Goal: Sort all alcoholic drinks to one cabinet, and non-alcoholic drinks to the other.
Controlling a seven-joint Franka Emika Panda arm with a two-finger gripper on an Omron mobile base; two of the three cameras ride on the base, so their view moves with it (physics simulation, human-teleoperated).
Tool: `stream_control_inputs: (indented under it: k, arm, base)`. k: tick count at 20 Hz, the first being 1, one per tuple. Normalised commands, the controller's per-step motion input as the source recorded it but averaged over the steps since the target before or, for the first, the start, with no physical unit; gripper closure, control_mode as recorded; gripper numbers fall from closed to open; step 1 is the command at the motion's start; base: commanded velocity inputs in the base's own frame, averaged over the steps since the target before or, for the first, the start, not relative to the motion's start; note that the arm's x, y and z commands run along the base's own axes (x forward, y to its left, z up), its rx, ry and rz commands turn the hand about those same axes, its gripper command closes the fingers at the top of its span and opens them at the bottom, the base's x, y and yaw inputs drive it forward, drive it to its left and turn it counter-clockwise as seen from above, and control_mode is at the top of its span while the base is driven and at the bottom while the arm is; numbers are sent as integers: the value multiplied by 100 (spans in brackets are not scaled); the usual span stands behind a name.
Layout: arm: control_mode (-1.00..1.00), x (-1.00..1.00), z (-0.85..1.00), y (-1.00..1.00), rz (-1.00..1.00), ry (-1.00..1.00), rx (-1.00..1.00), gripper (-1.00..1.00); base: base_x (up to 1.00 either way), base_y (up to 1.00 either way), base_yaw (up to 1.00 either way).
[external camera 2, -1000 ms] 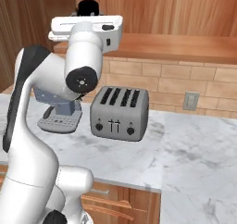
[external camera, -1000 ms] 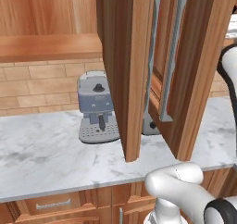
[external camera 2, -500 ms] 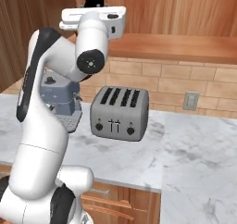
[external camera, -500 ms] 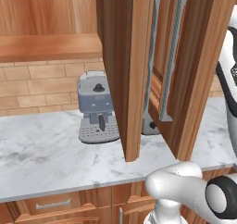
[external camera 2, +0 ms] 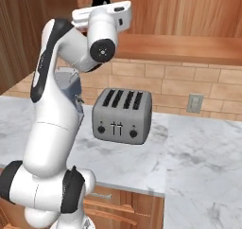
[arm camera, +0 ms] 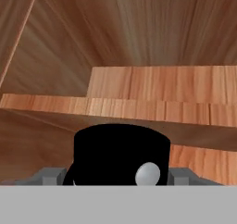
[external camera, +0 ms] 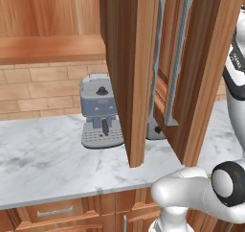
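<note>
Pincer [arm camera: 119, 174] apparently grips a black-capped bottle [arm camera: 121, 151].

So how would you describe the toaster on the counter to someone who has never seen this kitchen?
Start at the white marble counter below the brick backsplash. The toaster stands on it just left of the wall outlet: a boxy grey metal unit with four dark top slots and front knobs, unlike the taller blue-grey coffee machine further left.

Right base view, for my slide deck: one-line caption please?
White robot arm raised toward wooden upper cabinets, beside a silver four-slot toaster on a marble counter.
</note>
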Motion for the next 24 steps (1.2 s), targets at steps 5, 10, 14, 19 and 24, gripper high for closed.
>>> stream_control_inputs:
  k: [5,10,14,19,24]
  arm:
    - [-100,53,0,0,0,13,-7,100]
    - [-100,59,0,0,0,21,-1,100]
    - [-100,53,0,0,0,19,0,100]
    - [-100,49,0,0,0,8,0,100]
    - [-100,50,0,-1,0,1,0,100]
  base:
    - [0,0,0]
    - [0,0,0]
    - [0,0,0]
    - [0,0,0]
    - [0,0,0]
